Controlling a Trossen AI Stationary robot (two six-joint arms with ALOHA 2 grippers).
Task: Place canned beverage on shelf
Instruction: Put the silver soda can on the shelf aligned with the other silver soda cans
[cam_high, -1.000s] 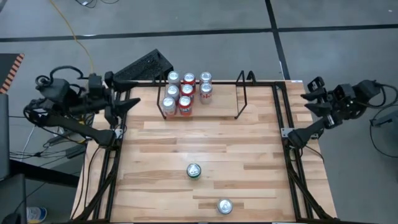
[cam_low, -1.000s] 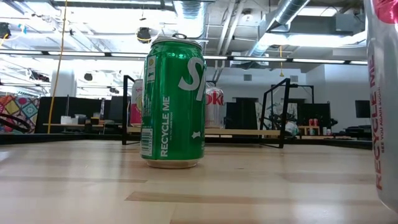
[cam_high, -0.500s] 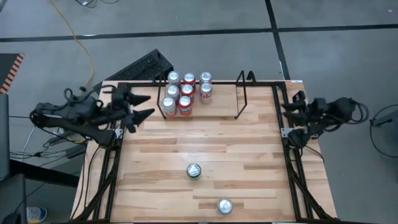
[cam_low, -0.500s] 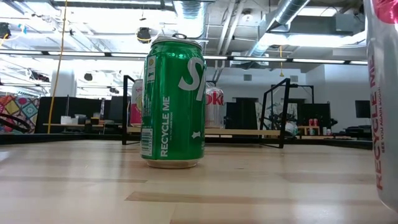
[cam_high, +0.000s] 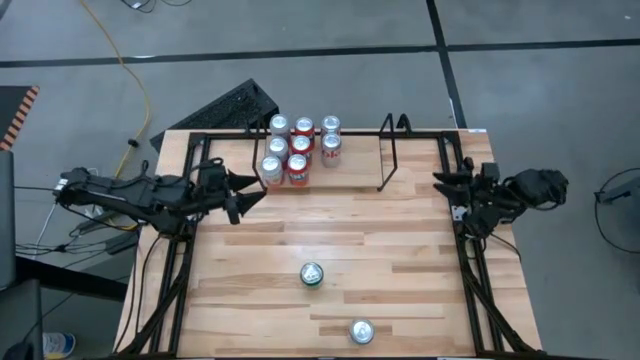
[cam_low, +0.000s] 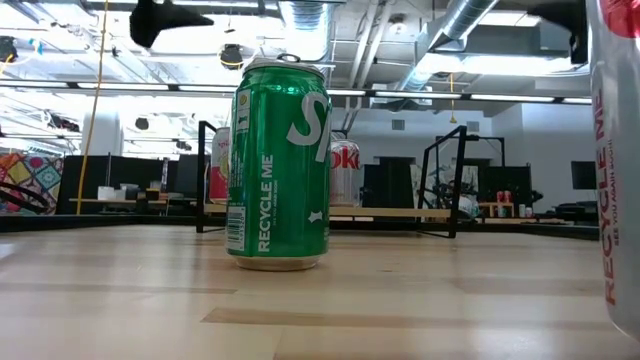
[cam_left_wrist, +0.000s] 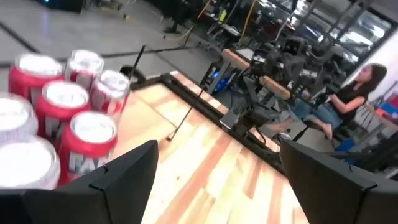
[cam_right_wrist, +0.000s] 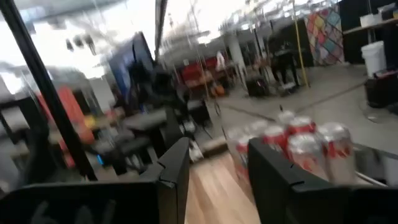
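A green can (cam_high: 312, 274) stands upright on the wood table, near its middle; it fills the low view (cam_low: 280, 165). A pink-and-white can (cam_high: 360, 331) stands near the front edge (cam_low: 615, 160). The black wire shelf (cam_high: 385, 152) stands at the far edge, with several red and white cans (cam_high: 298, 148) on its left half (cam_left_wrist: 68, 118). My left gripper (cam_high: 248, 195) is open and empty above the table's left side, just beside the shelf's left end (cam_left_wrist: 217, 146). My right gripper (cam_high: 440, 186) is open and empty at the table's right edge (cam_right_wrist: 217, 146).
A black tubular frame (cam_high: 185, 250) runs around the tabletop. A black slab (cam_high: 225, 108) lies on the floor beyond the far left corner. The shelf's right half (cam_high: 355, 160) is bare. A seated person (cam_left_wrist: 354, 93) shows beyond the table's right side.
Both arms have swung in from outside the table. My left gripper has gone toward the table's right edge and now hangs over the table's left side by the shelf. My right gripper has gone toward the table's left and reached its right edge. The cans have kept still.
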